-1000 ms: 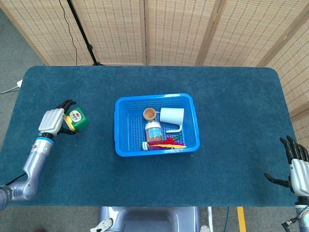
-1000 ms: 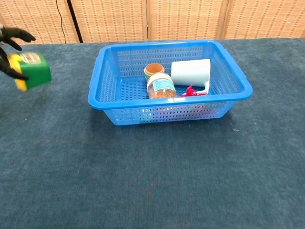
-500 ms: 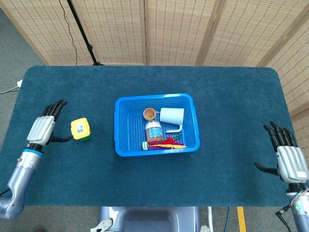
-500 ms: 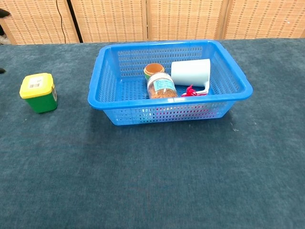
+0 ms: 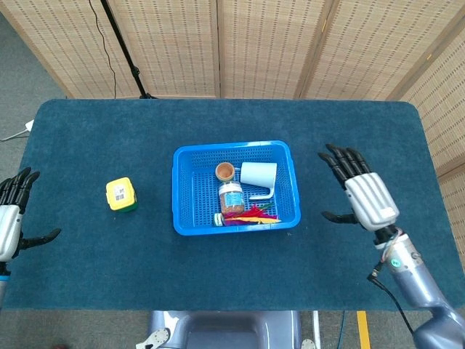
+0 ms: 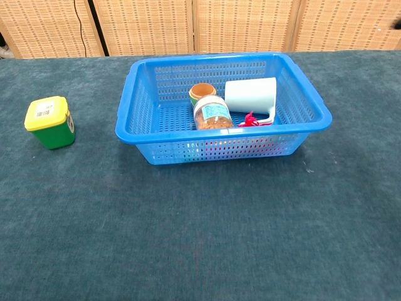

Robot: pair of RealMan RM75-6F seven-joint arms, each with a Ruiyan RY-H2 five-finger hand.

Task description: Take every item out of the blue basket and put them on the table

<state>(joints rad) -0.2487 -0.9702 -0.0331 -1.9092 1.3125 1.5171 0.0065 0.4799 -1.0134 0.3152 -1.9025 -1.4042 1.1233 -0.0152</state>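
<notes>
Left hand (image 5: 9, 222) at far left edge of head view, fingers spread, holding nothing. Green tub with yellow lid (image 5: 120, 195) upright on blue table (image 5: 94, 269), left of centre, well apart from the hand. Blue basket (image 5: 185, 218) at centre holds small brown cup (image 5: 224, 171), white mug (image 5: 259, 175) lying on its side, clear jar (image 5: 231, 198), red-yellow items (image 5: 251, 214). Right hand (image 5: 361, 193) just right of basket, fingers splayed, empty.

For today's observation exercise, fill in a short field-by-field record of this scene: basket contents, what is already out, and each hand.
basket: blue basket, mid-table
inside: white mug on its side; small jar; brown cup; red and yellow items
already out: green box with yellow lid, standing left of the basket
left hand: open, at table's left edge
right hand: open, right of the basket
</notes>
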